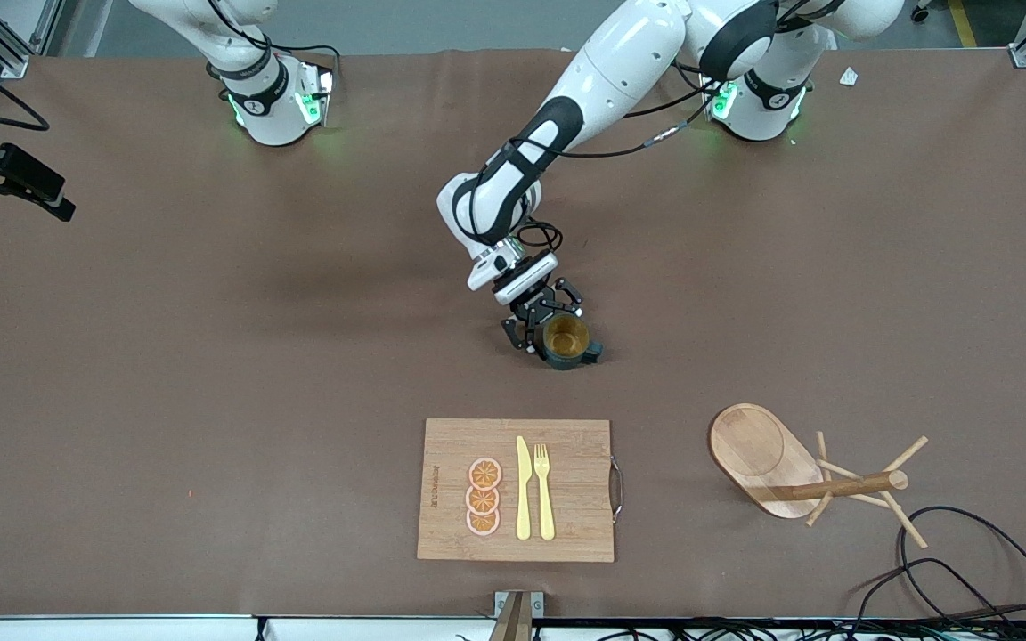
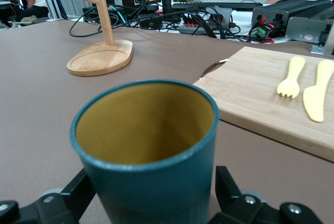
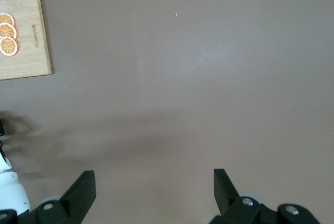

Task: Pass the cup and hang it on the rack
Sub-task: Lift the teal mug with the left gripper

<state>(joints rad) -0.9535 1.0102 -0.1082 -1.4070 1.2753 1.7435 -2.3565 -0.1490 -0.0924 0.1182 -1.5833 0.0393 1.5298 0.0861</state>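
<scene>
In the middle of the front view the cup (image 1: 566, 339) stands upright on the table (image 1: 210, 356), with the left gripper (image 1: 545, 322) low around it, fingers spread either side, apparently not yet pressing. The rack (image 1: 798, 472), at lower right of that view, stands upright, its pegs free. The right gripper (image 3: 154, 192) waits spread wide over bare table. The cutting board (image 1: 517, 490) sits lower centre.
</scene>
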